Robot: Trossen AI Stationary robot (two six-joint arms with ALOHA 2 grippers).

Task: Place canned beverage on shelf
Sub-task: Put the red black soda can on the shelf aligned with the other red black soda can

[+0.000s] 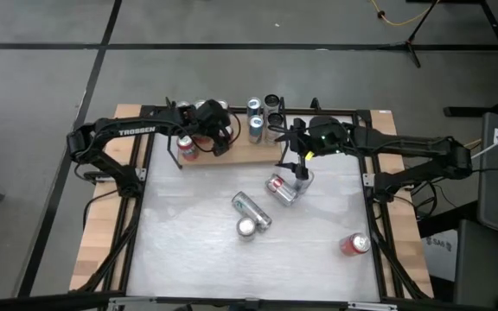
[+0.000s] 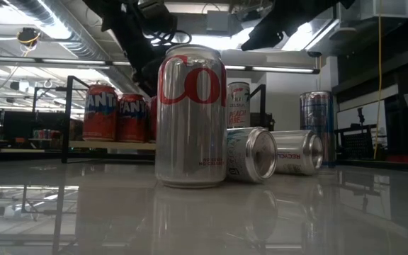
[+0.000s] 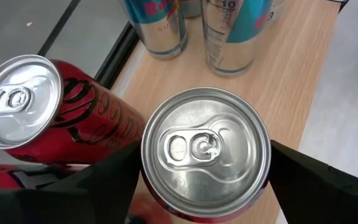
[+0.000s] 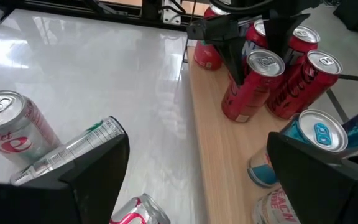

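Both grippers, left and right, spread wide.

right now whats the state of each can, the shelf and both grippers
left gripper: open, fingers either side of a red can upright on the shelf
right gripper: open, above the lying cans
another red can: upright beside it
blue cans: upright on the shelf
Diet Coke can: upright on the table
two silver cans: lying on their sides

Colours we see on the table

We see red cans on the light-brown shelf, blue-and-silver cans beside them, a silver can with red lettering, and black grippers.
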